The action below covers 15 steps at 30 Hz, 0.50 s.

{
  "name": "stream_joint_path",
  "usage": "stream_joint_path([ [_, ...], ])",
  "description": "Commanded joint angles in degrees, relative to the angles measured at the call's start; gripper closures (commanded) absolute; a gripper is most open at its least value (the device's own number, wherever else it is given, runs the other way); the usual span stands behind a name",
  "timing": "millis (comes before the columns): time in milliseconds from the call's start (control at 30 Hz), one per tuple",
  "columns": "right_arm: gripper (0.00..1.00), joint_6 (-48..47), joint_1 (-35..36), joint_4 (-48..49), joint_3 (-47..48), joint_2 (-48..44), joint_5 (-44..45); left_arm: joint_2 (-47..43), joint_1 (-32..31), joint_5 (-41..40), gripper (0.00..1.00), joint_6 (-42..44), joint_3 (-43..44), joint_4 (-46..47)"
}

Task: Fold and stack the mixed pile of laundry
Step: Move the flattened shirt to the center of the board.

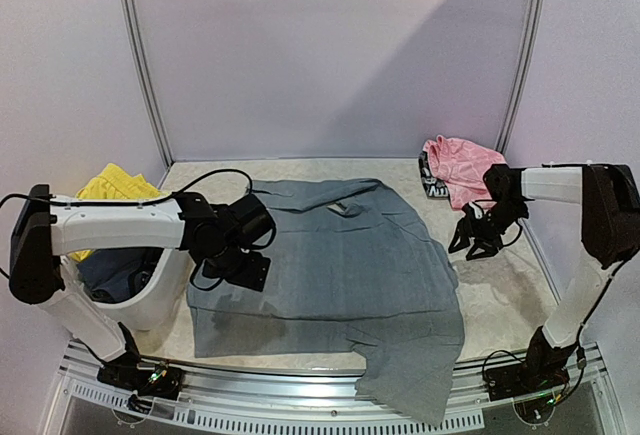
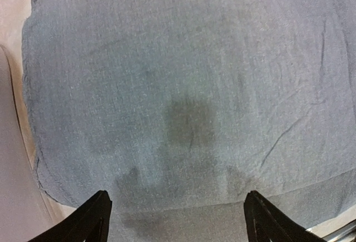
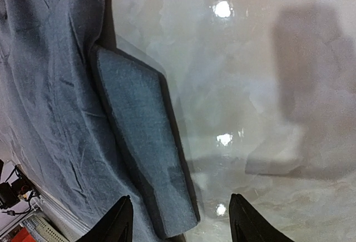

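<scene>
A large grey long-sleeved shirt [image 1: 340, 255] lies spread flat across the middle of the table, its lower hem hanging over the near edge. My left gripper [image 1: 235, 270] hovers over the shirt's left side. In the left wrist view the shirt [image 2: 189, 86] fills the frame, and the gripper [image 2: 178, 222] is open with nothing between its fingers. My right gripper [image 1: 478, 240] is open above the bare table just right of the shirt. In the right wrist view the folded sleeve [image 3: 144, 142] ends between the fingers of that gripper [image 3: 181, 222], untouched. A pink piece [image 1: 455, 165] lies at the back right.
A white tub [image 1: 150, 300] stands at the left edge with a dark blue item [image 1: 115, 273] inside and yellow shorts [image 1: 115, 187] behind it. A black-and-white patterned piece [image 1: 428, 177] sits beside the pink one. The glossy tabletop [image 3: 267, 86] shows right of the shirt.
</scene>
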Motion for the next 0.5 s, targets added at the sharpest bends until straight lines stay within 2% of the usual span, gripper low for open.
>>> stream_joint_path([
  [0,0.41,-0.45,0.15,1.68,3.08,4.25,-2.33,-1.36,0.68,1.0,0.16,-2.32,-2.13,0.15],
  [300,0.47,-0.9,2.64,1.13,6.88,10.01,-0.72,-1.74,0.76,0.57,0.2,-5.06,-4.89,-0.21],
  [467,0.58,-1.23,4.43,0.94,8.35,13.07,-0.04,-2.16,1.5,0.54,0.22,-6.15,-6.48,-0.53],
])
